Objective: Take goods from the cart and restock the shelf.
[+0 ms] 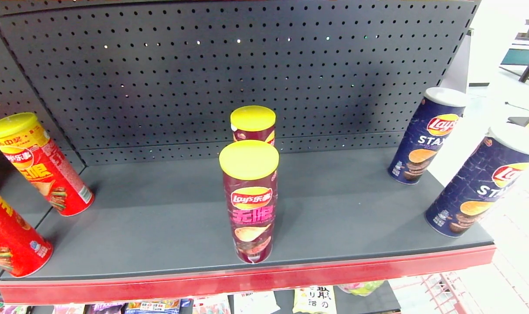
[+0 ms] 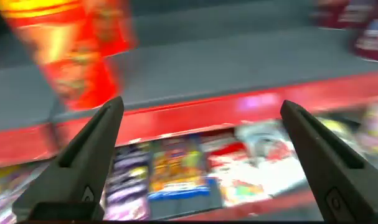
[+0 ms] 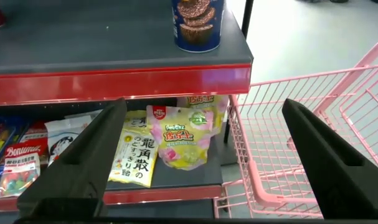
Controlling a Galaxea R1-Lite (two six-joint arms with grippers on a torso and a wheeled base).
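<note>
On the dark grey shelf [image 1: 334,209] stand chip cans. Two maroon cans with yellow lids sit in the middle, one at the front [image 1: 249,203] and one behind it [image 1: 253,124]. Two red cans [image 1: 40,163] [image 1: 9,237] stand at the left, two dark blue cans [image 1: 425,135] [image 1: 482,183] at the right. My left gripper [image 2: 201,134] is open in front of the shelf's red lip, below a red can [image 2: 76,50]. My right gripper [image 3: 204,134] is open with nothing in it, facing the lower shelf beside the pink cart [image 3: 313,143]; a blue can [image 3: 198,22] stands above.
A perforated back panel [image 1: 229,69] closes the shelf behind. The lower shelf holds snack bags [image 3: 179,134] [image 2: 176,168]. The shelf's red front lip [image 1: 247,274] runs across. Free shelf room lies between the maroon cans and the cans on either side. The cart basket's wire wall is at the lower right [image 1: 443,292].
</note>
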